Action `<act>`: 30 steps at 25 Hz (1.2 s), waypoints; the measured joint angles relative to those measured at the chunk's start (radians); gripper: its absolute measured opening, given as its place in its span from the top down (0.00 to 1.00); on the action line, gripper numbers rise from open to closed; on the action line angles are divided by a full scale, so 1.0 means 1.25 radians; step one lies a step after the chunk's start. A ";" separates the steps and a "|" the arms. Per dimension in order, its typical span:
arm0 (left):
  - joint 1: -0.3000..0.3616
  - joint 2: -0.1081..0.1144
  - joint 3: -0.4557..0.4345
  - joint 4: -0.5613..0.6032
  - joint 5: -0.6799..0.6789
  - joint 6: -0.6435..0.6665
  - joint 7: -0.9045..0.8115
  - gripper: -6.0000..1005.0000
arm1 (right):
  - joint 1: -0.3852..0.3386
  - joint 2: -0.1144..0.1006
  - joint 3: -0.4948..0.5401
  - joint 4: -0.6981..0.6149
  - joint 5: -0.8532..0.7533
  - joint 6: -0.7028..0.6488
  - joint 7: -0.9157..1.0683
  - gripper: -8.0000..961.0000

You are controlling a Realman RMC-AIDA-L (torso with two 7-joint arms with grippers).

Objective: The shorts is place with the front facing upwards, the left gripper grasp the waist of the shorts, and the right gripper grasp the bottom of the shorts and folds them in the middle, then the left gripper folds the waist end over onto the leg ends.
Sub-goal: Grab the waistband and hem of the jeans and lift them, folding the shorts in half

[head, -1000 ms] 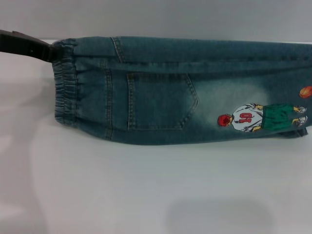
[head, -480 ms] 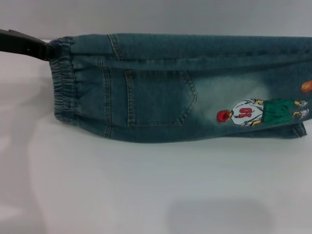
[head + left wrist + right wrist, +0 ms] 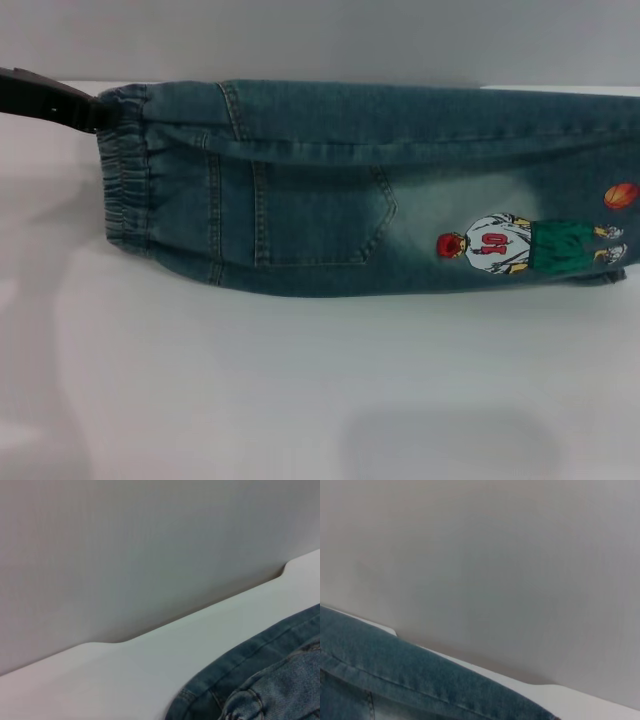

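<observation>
Faded denim shorts (image 3: 380, 190), ruched waist (image 3: 125, 190); smooth matt table (image 3: 300, 390).

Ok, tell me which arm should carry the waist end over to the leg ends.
Left, probably. The left gripper is already at the far corner of the waist, and the shorts hang folded lengthwise with the pocket face up. The right gripper is out of the head view.

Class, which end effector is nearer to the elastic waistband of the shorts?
Left. The left end effector meets the waistband at its far corner. The right end effector is not visible in any view; the shorts' leg ends run off the head view's right edge.
</observation>
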 joint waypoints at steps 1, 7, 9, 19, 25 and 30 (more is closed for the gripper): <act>0.000 0.000 0.000 -0.002 0.000 0.000 0.000 0.95 | 0.001 -0.001 0.000 0.004 -0.001 0.000 0.000 0.97; 0.000 -0.004 0.000 -0.019 0.001 -0.013 0.007 0.95 | 0.013 -0.003 0.002 0.043 -0.023 0.016 -0.004 0.97; -0.001 -0.005 0.002 -0.026 0.001 -0.019 0.008 0.95 | 0.022 -0.004 0.005 0.060 -0.030 0.025 -0.007 0.97; -0.010 -0.012 0.010 -0.061 0.000 -0.071 0.009 0.95 | 0.058 -0.006 0.009 0.121 -0.052 0.093 -0.031 0.97; -0.016 -0.013 0.030 -0.108 0.000 -0.123 0.010 0.95 | 0.079 -0.006 0.003 0.179 -0.056 0.150 -0.060 0.97; -0.019 -0.015 0.037 -0.134 -0.005 -0.154 0.012 0.95 | 0.094 -0.004 0.003 0.216 -0.056 0.205 -0.063 0.97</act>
